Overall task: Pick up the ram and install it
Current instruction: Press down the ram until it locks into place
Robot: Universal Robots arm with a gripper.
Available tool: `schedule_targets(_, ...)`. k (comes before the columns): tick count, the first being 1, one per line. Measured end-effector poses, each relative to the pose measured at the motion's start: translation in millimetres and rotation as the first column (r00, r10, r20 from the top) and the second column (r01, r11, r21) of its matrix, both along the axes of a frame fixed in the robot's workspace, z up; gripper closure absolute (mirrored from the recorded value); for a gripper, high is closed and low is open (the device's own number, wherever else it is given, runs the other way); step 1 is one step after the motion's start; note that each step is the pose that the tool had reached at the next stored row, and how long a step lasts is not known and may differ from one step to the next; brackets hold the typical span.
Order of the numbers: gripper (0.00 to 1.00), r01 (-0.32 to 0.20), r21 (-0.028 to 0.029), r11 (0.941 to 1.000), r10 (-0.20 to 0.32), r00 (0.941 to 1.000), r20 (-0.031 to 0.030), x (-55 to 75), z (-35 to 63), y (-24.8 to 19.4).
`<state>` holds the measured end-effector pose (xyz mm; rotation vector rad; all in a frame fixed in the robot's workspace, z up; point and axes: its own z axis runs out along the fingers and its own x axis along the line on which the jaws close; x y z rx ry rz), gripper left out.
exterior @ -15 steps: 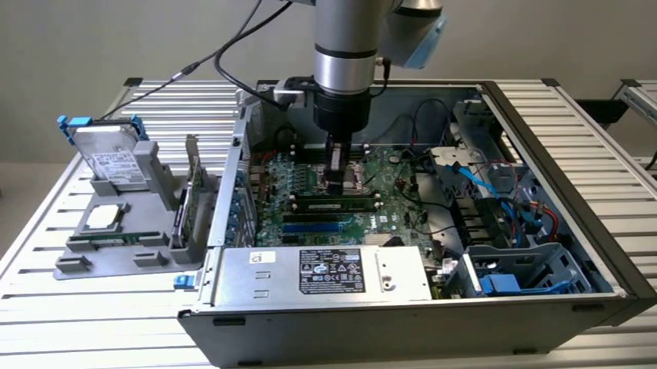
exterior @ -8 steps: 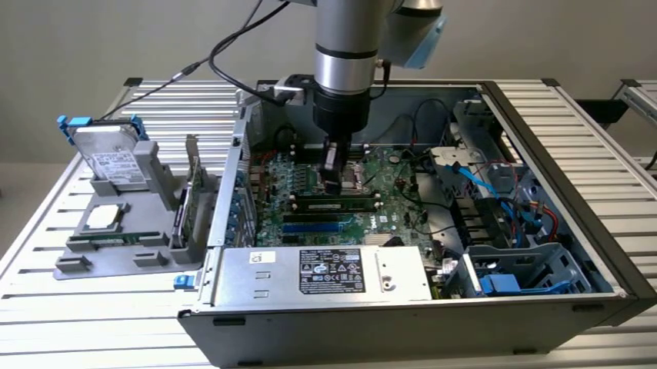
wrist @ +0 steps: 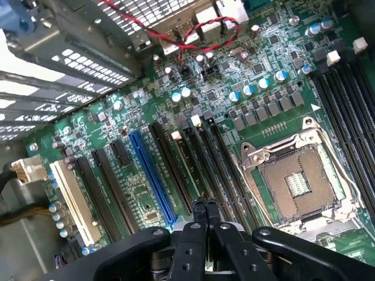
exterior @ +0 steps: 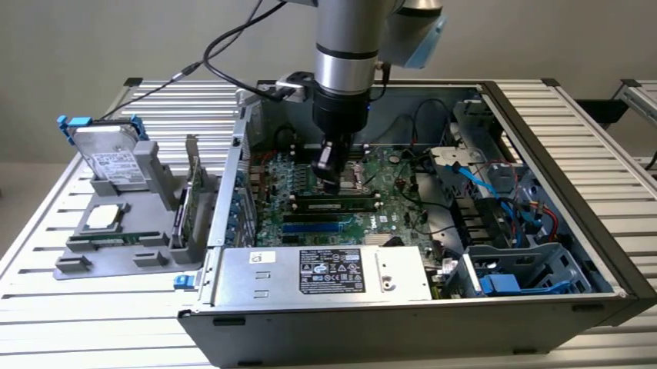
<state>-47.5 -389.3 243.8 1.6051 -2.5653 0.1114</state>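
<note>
The ram (exterior: 331, 204), a long narrow green stick with a row of black chips, lies along a slot of the motherboard (exterior: 395, 184) inside the open computer case. My gripper (exterior: 331, 184) hangs straight down over the board, its tips just above and behind the stick. In the wrist view the gripper (wrist: 205, 206) is shut with nothing between its fingers. Its tips are over the row of long black slots (wrist: 202, 158) beside the empty processor socket (wrist: 296, 181). I cannot pick out the ram in the wrist view.
The case's metal walls (exterior: 555, 146) ring the board, with a power supply (exterior: 328, 273) at the front and blue cables (exterior: 513, 192) on the exterior view's right. A grey fixture (exterior: 113, 231) outside holds a hard drive (exterior: 108, 157), a chip and upright green boards (exterior: 190, 192).
</note>
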Motion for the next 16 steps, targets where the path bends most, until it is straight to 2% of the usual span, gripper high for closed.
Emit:
schedule_targets(4,0.90,0.061,-0.0001,0.9982,-0.061,0.9982,0.0012,0.0,0.0,0.0)
schedule_targets(8,0.90,0.121,0.0003,0.9926,-0.121,0.9926,0.0041,0.0,0.0,0.0)
schedule_targets(12,0.90,0.179,0.0008,0.9838,-0.179,0.9838,0.0075,0.0,0.0,0.0)
schedule_targets(16,0.90,0.238,0.0016,0.9714,-0.238,0.9713,0.0113,0.0,0.0,0.0)
